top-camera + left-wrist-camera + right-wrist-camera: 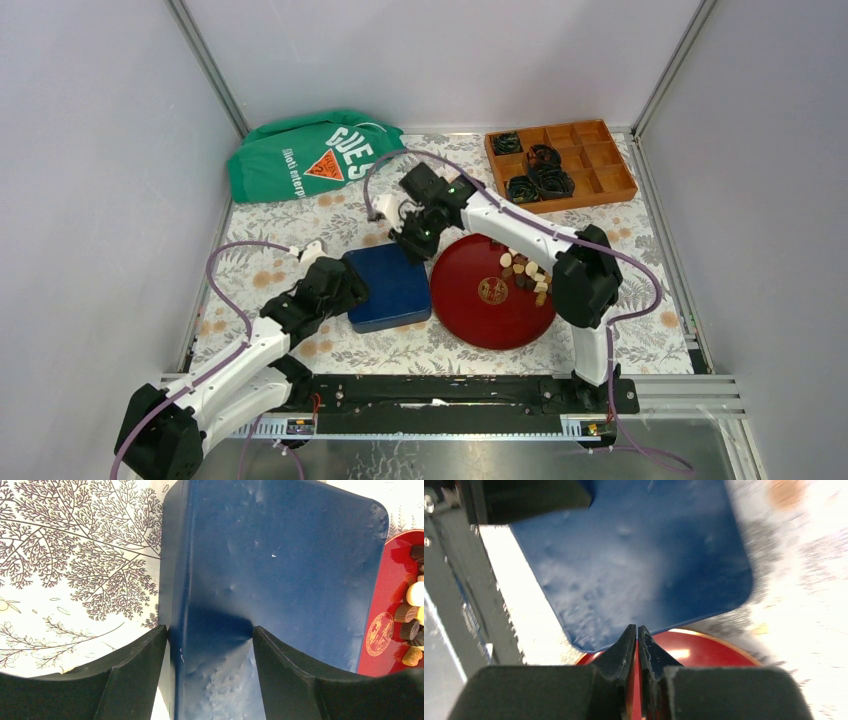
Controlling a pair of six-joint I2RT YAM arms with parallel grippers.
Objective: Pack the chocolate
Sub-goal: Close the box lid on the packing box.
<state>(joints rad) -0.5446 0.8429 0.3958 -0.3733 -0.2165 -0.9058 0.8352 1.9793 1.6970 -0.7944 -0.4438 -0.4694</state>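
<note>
It's a lab booth (white walls [90, 200], aluminium rails [690, 392])

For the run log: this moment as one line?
left gripper: open, astride dark blue rectangular box side edge | right gripper: shut, nothing held, at box's corner beside round red plate | chocolate pieces: on plate

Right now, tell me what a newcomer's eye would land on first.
The red plate at table centre, with brown and cream chocolate pieces heaped on its right side. Next, the blue box beside it on the left, the left gripper straddling its edge and the shut right gripper over its far corner. A green bag lies far left.
</note>
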